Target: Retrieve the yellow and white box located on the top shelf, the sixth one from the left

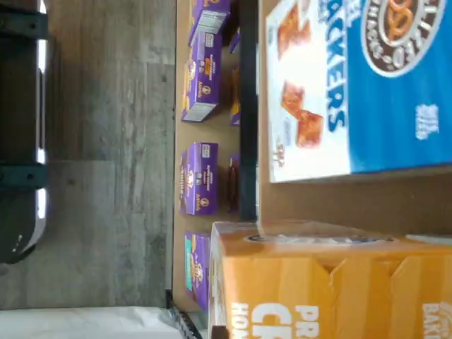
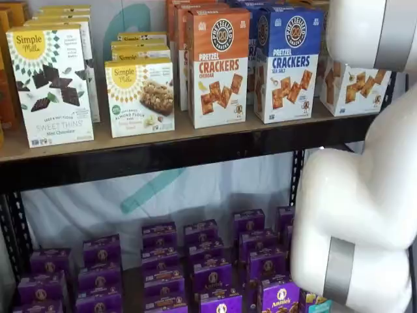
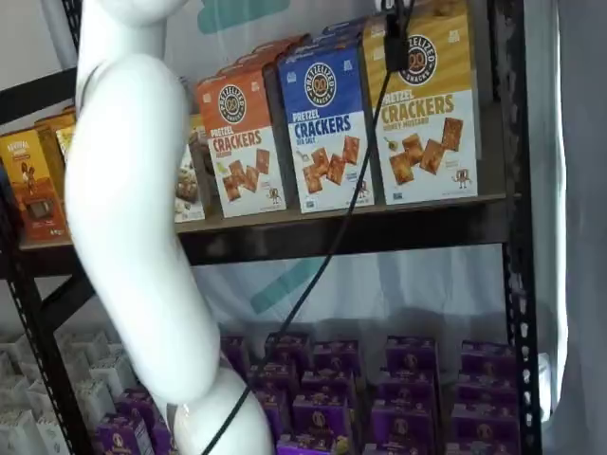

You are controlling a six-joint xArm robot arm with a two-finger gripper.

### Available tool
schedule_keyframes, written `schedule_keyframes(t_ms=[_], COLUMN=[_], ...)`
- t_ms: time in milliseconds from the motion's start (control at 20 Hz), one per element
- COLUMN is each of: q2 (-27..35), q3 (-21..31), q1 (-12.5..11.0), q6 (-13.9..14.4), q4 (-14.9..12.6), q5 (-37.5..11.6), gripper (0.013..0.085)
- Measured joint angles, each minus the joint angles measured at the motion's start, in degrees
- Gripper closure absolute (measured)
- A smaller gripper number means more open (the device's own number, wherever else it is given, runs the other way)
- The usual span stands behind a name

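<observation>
Centre on the yellow and white box (image 3: 424, 109), rightmost on the top shelf (image 3: 379, 227); avoid the blue box (image 3: 324, 123) beside it. Jaws unseen; state unknown.

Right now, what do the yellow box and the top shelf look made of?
Yellow box: looks like thin printed cardboard with a slightly glossy print; folded flaps show on its top in the wrist view.
Top shelf: tan board, probably wood or fibreboard, matte; its front rail is black, likely painted metal.
</observation>
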Motion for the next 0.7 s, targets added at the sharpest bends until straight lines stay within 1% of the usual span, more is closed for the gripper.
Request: schedule_keyframes(t_ms=[200,350,450,700], q2=[-3.31,-6.51,-8.28,-12.35], q3=[2.97,6.32,8.20,12.46], q1=[-0.77,-0.67,-0.11,2.38], q6=[-0.89,-1.10,-0.75,1.21], q4=[-0.55,-1.30,-1.83,-3.35], q5=[1.00,1.18,1.42,2.46], gripper=[0.0370,0.0370,0.0370,0.0370])
